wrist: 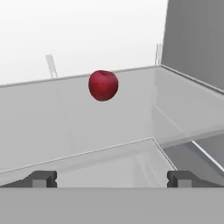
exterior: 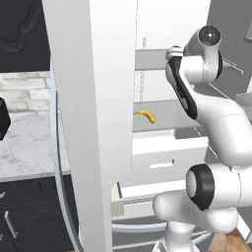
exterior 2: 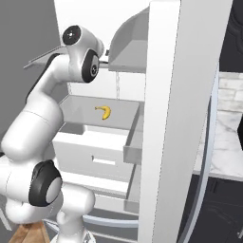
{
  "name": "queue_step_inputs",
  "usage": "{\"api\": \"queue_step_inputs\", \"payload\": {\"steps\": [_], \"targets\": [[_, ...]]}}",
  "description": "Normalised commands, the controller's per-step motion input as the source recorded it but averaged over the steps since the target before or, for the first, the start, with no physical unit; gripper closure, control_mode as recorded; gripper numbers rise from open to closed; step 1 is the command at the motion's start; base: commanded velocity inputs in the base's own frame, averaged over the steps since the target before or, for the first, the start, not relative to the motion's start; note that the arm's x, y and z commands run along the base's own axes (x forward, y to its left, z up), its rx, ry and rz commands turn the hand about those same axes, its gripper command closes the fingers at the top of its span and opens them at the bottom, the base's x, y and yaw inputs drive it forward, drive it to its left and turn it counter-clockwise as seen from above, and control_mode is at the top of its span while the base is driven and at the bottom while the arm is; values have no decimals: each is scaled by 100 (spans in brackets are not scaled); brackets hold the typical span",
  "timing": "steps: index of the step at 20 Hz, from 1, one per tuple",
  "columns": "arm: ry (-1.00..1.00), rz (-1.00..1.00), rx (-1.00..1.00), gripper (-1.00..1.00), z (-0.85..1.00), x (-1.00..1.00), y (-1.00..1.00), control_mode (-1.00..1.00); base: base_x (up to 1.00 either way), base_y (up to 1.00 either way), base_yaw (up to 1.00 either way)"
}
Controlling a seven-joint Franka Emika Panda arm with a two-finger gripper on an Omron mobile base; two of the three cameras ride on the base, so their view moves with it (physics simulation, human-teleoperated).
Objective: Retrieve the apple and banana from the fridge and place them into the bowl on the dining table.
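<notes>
step: reaching for small dark red round apple (wrist: 103, 85) on grey fridge shelf (wrist: 65, 113) | hand (wrist: 111, 178): released, empty, short of fruit | next: advance, straddle apple, clench

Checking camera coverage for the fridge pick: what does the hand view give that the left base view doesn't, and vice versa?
Hand view alone: the whole apple on a grey shelf, with the open fingers well short of it. Left base view alone: the banana on a lower shelf, the drawer beneath it, and the arm reaching in. Shared: the fridge with its white inside; the apple's top peeks behind the arm.
</notes>
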Motion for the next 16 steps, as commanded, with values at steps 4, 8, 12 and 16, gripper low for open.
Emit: {"api": "queue_step_inputs", "payload": {"steps": [4,8,12,16], "targets": [[0,-2,0,-100,0,47,-26,-100,0,0,0],[0,-1,0,-100,0,44,-16,-100,0,0,0],[1,0,0,-100,2,37,-13,-100,0,0,0],[6,0,0,-100,4,37,-7,-100,0,0,0]]}}
